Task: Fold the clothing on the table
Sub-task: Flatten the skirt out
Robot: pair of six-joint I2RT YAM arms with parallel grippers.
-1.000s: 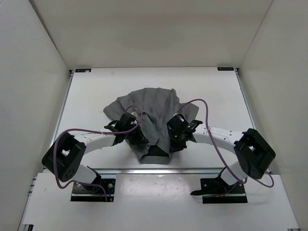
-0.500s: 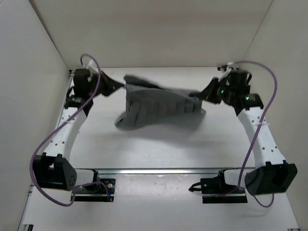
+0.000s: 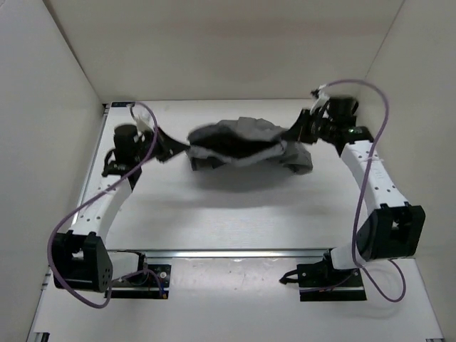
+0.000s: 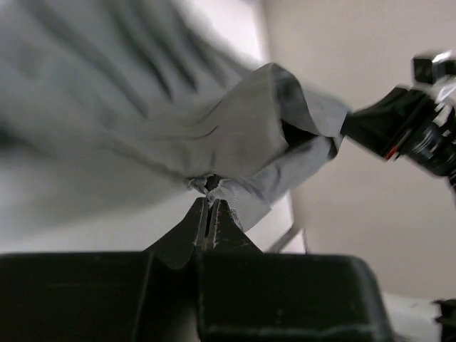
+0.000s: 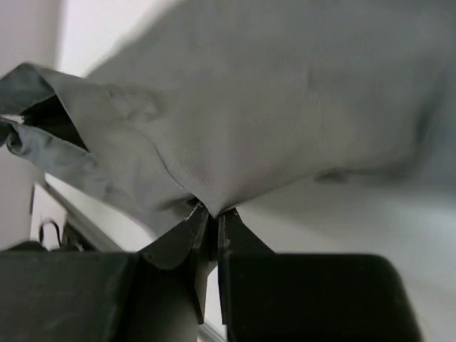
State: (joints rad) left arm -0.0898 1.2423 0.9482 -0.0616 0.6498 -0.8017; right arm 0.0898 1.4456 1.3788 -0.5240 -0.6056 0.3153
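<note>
The clothing [image 3: 246, 146], a grey pleated skirt, hangs stretched between my two grippers above the far half of the white table [image 3: 235, 206]. My left gripper [image 3: 187, 147] is shut on its left end; the left wrist view shows the fabric [image 4: 214, 135] pinched at the fingertips [image 4: 211, 201]. On the right end my right gripper [image 3: 291, 134] is shut too, with the cloth [image 5: 285, 107] caught at its tips [image 5: 212, 212]. The skirt sags and bunches in the middle, its dark opening facing up.
White walls enclose the table on the left, back and right. A metal rail [image 3: 235, 253] runs along the near edge, with both arm bases [image 3: 135, 278] [image 3: 328, 274] on its near side. Purple cables loop from each arm.
A second ago both grippers were low at the skirt near the front edge. They have since lifted it up and back, and it now hangs slacker than half a second ago.
</note>
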